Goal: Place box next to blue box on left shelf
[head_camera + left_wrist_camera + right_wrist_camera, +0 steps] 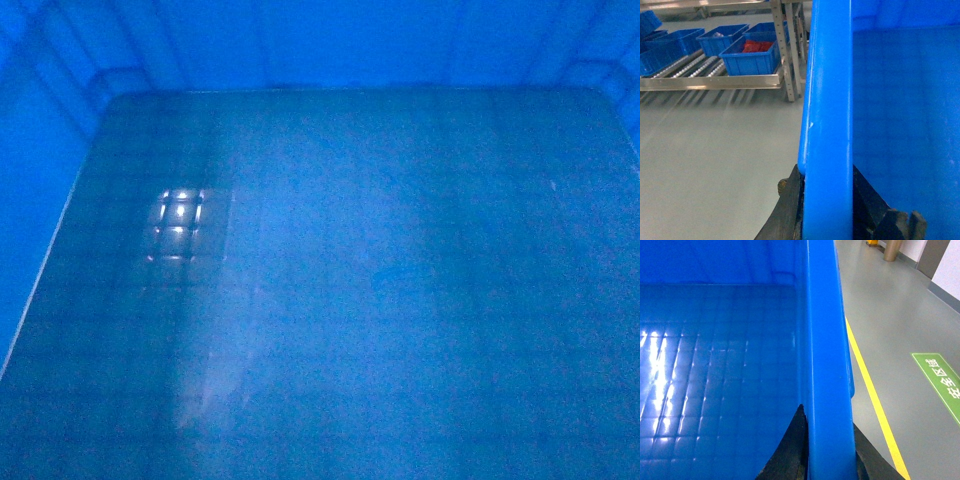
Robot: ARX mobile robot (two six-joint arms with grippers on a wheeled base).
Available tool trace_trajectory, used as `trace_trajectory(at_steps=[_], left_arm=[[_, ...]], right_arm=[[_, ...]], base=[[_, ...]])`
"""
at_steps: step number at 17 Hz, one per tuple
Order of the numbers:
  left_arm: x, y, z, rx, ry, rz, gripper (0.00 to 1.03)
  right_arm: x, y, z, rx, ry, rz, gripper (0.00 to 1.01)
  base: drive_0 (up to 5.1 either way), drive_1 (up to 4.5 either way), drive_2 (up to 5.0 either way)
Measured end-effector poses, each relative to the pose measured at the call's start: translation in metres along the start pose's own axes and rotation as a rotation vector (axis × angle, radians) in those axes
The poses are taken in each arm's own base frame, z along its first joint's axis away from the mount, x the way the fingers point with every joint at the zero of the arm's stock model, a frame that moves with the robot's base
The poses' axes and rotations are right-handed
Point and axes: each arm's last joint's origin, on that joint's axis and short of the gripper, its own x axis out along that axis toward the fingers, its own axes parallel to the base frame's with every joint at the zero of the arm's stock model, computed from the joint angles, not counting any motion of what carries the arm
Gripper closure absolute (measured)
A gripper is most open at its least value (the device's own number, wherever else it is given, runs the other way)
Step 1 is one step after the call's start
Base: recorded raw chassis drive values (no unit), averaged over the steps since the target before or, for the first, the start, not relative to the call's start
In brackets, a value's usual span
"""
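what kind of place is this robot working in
Probably a warehouse or factory floor. The left wrist view shows a metal roller-rack shelf carrying small blue plastic bins; the right wrist view shows a grey floor with a painted yellow line and a green floor sign.

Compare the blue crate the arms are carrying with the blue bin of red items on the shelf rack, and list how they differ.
The carried crate is gripped on its rim by the left gripper and right gripper; the shelf bin rests on the roller rack. The carried crate's grid floor is bare in all views; the shelf bin holds something red. The carried crate fills the views; the shelf bin looks small and distant. Both are bright blue, rectangular and open-topped.
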Motion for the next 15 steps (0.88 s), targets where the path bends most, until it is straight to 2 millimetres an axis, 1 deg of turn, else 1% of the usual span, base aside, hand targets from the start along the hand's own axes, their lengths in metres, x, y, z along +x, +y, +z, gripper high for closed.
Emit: trace_trajectory(at_steps=[15], left_arm=[[0.0000, 0.0000, 0.0000, 0.001, 0.000, 0.000, 0.88]], right_arm=[[0.0000, -0.0001, -0.0001, -0.001, 0.001, 0.000, 0.91]], base=[[0.0, 4.03, -4.1]])
